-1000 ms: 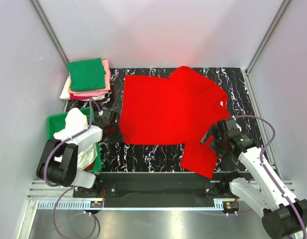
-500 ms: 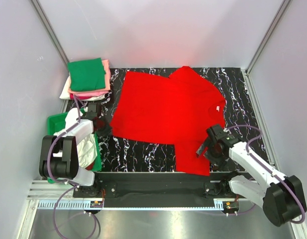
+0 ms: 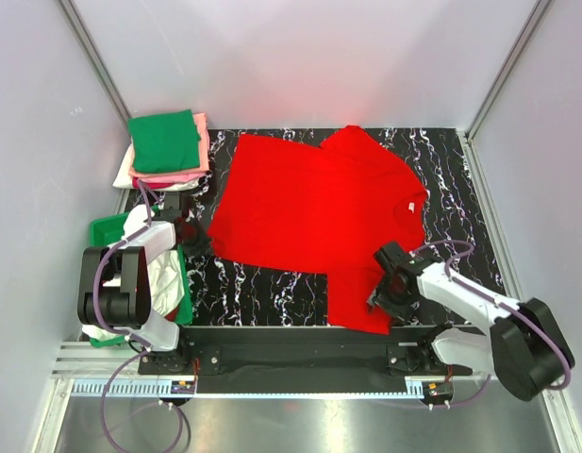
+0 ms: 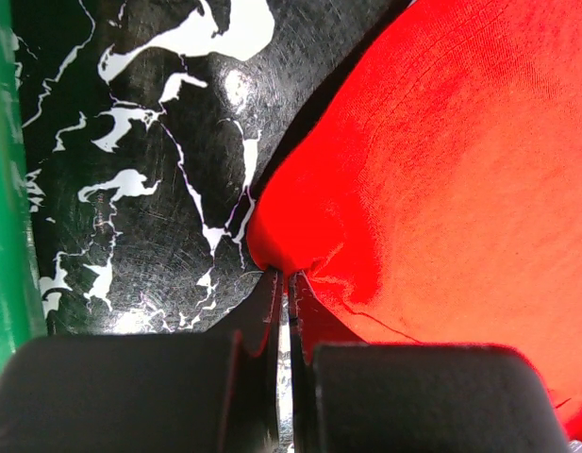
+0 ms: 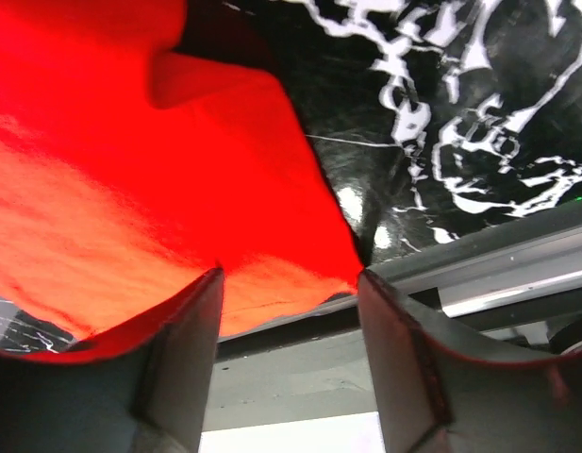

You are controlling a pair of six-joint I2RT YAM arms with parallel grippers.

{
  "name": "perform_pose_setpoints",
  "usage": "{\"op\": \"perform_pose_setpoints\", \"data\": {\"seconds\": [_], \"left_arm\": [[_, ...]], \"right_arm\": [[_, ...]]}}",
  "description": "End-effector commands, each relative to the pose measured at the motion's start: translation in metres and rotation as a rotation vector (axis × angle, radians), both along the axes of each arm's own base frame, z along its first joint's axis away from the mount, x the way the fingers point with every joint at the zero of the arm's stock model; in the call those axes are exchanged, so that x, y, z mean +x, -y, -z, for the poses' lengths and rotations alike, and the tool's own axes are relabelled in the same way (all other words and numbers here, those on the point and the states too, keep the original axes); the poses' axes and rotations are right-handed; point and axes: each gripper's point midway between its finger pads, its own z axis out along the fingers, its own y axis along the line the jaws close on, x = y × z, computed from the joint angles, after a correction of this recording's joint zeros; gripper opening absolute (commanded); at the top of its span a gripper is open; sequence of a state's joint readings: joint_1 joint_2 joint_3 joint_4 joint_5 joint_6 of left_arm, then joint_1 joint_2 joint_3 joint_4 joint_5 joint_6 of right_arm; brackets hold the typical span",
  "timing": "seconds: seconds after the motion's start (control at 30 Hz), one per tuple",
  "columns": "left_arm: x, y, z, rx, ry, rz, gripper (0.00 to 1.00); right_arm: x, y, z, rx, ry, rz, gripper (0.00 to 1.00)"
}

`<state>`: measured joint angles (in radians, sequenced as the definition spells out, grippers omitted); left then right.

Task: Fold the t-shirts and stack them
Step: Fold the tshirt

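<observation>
The red t-shirt [image 3: 319,212] lies spread out flat on the black marbled table [image 3: 460,179], one sleeve reaching toward the near edge. Its left hem corner is puckered into a small bulge where the left gripper [image 4: 283,281] has it: the two fingers are pressed together with hardly a slit between them, pinching that bit of red cloth just above the table.

At the near sleeve, the right gripper [image 5: 291,278] stands with its fingers [image 5: 191,359] well apart. The sleeve's edge lies between them, and neither pad visibly presses the cloth. The table's metal front rail shows just below.

At the far left corner sits a folded pile: a green t-shirt [image 3: 164,140] on top, a pink t-shirt [image 3: 202,151] under it, a white t-shirt [image 3: 124,176] lowest. Nearer, beside the left arm, a green bin [image 3: 104,229] holds crumpled white cloth [image 3: 144,229].
</observation>
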<state>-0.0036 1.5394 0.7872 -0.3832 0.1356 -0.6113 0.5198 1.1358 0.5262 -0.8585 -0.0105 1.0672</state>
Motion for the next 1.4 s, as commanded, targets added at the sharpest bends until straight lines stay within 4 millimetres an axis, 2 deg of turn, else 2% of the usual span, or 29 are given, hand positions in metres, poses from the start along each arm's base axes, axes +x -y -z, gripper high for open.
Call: {"op": "perform_pose_setpoints", "data": {"seconds": [0.0, 0.03, 0.07, 0.13, 0.23, 0.27, 0.37, 0.4, 0.43, 0.47, 0.53, 0.6, 0.63, 0.87, 0.97, 1.07, 1.1, 1.17, 1.2, 1.37], "left_arm": [[0.017, 0.003, -0.019, -0.018, 0.073, 0.001, 0.0], [0.016, 0.002, -0.018, -0.017, 0.07, 0.001, 0.0], [0.016, 0.002, -0.02, -0.017, 0.078, 0.001, 0.0], [0.015, 0.001, -0.02, -0.008, 0.072, 0.001, 0.0], [0.011, 0.0, -0.02, -0.003, 0.065, 0.012, 0.0], [0.01, 0.001, -0.021, -0.003, 0.07, 0.017, 0.0], [0.003, 0.006, -0.027, -0.03, 0.084, 0.029, 0.0], [-0.003, 0.008, -0.026, -0.04, 0.08, 0.036, 0.0], [-0.007, 0.01, -0.027, -0.044, 0.074, 0.044, 0.0], [-0.009, 0.012, -0.033, -0.049, 0.092, 0.054, 0.0], [-0.021, 0.02, -0.034, -0.071, 0.077, 0.081, 0.0], [-0.029, 0.029, -0.04, -0.101, 0.091, 0.098, 0.0], [-0.038, 0.033, -0.037, -0.11, 0.073, 0.108, 0.0], [-0.075, 0.061, -0.057, -0.167, 0.092, 0.17, 0.0], [-0.088, 0.066, -0.068, -0.19, 0.106, 0.185, 0.0], [-0.091, 0.065, -0.077, -0.186, 0.12, 0.197, 0.0], [-0.086, 0.066, -0.086, -0.185, 0.14, 0.212, 0.0], [-0.081, 0.067, -0.088, -0.177, 0.128, 0.225, 0.0], [-0.072, 0.067, -0.098, -0.167, 0.154, 0.24, 0.0], [-0.042, 0.07, -0.1, -0.147, 0.115, 0.279, 0.0]], "right_arm": [[0.023, -0.009, -0.004, -0.018, 0.041, -0.008, 0.62], [0.03, -0.012, -0.007, -0.025, 0.05, -0.029, 0.6], [0.032, -0.012, -0.006, -0.032, 0.042, -0.039, 0.48], [0.04, -0.021, -0.004, -0.012, 0.047, -0.071, 0.31], [0.04, -0.022, 0.0, -0.017, 0.033, -0.062, 0.03], [0.04, -0.023, -0.001, -0.013, 0.043, -0.068, 0.0], [0.039, -0.015, -0.014, -0.025, 0.103, -0.052, 0.0], [0.033, -0.006, -0.025, -0.046, 0.112, -0.051, 0.0], [0.04, 0.0, -0.037, -0.076, 0.157, -0.044, 0.01], [0.04, 0.003, -0.046, -0.081, 0.178, -0.037, 0.0], [0.039, 0.012, -0.074, -0.084, 0.245, -0.005, 0.0], [0.035, 0.017, -0.093, -0.069, 0.294, 0.015, 0.0], [0.036, 0.018, -0.101, -0.062, 0.315, 0.028, 0.0], [0.015, 0.03, -0.126, -0.028, 0.347, 0.075, 0.0], [0.014, 0.036, -0.148, -0.006, 0.421, 0.096, 0.0], [0.026, 0.028, -0.164, 0.007, 0.451, 0.06, 0.0], [0.037, 0.021, -0.17, 0.011, 0.463, 0.05, 0.0], [0.054, 0.017, -0.177, -0.01, 0.492, 0.015, 0.0], [0.071, 0.009, -0.184, -0.018, 0.516, 0.007, 0.0], [0.136, 0.001, -0.198, -0.125, 0.544, -0.085, 0.0]]}}
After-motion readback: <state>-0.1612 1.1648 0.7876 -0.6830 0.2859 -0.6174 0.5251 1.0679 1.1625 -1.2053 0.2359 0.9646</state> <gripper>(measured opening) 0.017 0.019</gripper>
